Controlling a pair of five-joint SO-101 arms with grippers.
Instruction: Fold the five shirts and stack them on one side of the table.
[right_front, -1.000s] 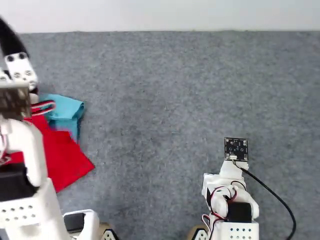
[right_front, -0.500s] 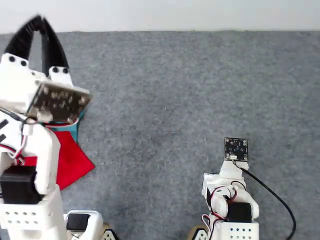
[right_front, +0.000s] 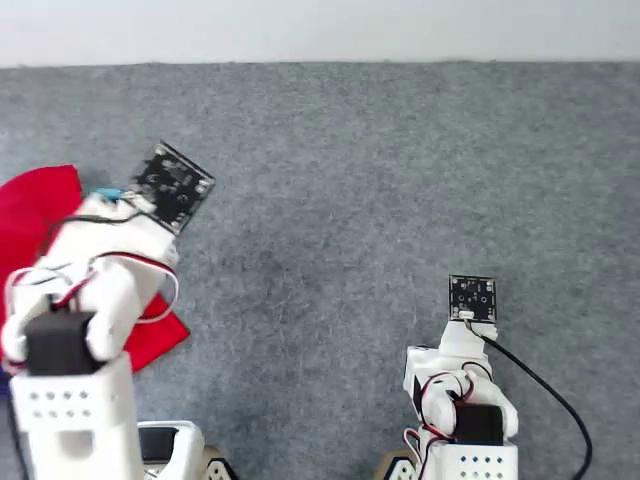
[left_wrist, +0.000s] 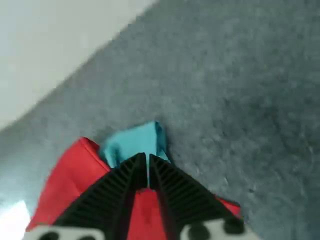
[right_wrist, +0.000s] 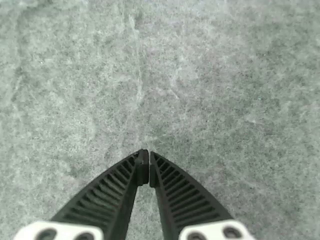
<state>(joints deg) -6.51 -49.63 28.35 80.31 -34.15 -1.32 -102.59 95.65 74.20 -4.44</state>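
Grey felt table top (right_front: 350, 180), white wall (right_front: 320, 30) behind it in the high view. The left arm (right_front: 100, 280) covers much of the red shirt (right_front: 35, 205) at the left edge, which the frame cuts off. Left wrist view: left gripper (left_wrist: 147, 159) jaws together over the red shirt and teal shirt (left_wrist: 132, 142), possibly touching cloth, I can't tell. Right wrist view: right gripper (right_wrist: 149, 159) jaws together over bare felt.

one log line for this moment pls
left claw shut over red shirt, teal shirt just past tip | right claw shut over grey table
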